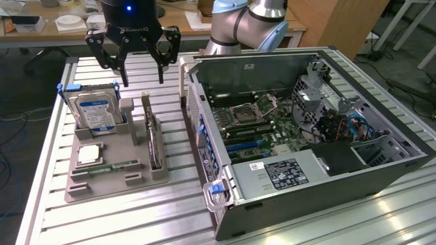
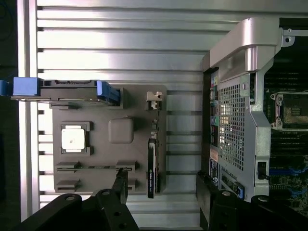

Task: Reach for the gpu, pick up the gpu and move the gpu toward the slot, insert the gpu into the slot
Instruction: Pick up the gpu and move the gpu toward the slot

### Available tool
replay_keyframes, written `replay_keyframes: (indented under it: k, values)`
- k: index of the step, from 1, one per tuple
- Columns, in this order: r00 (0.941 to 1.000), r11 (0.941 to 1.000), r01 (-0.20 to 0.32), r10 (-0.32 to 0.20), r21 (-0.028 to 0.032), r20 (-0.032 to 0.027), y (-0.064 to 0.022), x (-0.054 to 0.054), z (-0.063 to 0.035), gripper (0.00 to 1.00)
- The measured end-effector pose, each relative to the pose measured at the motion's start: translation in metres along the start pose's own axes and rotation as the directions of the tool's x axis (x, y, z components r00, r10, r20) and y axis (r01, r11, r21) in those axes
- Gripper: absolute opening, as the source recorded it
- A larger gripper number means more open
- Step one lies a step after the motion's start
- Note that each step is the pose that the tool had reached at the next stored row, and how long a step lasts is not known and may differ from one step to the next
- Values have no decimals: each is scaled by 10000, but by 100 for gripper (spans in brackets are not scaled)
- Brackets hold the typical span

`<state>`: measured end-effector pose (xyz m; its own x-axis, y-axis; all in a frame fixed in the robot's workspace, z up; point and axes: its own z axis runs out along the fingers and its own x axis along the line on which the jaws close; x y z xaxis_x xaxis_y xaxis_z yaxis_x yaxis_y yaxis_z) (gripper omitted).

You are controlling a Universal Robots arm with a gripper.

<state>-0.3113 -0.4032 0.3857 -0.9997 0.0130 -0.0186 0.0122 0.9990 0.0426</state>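
**Gripper above parts tray; gpu standing in tray, not grasped**

Grey tray on slatted table carries an upright blue-labelled hard drive, a processor and a memory stick. An open computer case sits just beside it on the exterior view's right. Gripper hangs over the tray, jaws spread wide, holding nothing. Gpu: thin dark card, standing on edge in the tray.

Arm: grey and pale-blue jointed sections at the rear of the exterior view, bent at a joint. Wrist: black housing with a blue light lit, directed straight down. Pincer: black, fingers pointing downward, spread wide, empty. In the wrist view the pincer shows two dark fingertips well apart, both free of contact.
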Motion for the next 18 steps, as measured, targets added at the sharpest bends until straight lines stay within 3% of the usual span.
replay_keyframes:
  k: [18]
  values:
    - [10000,10000,0,0,-1,0,-4,2,86,68]
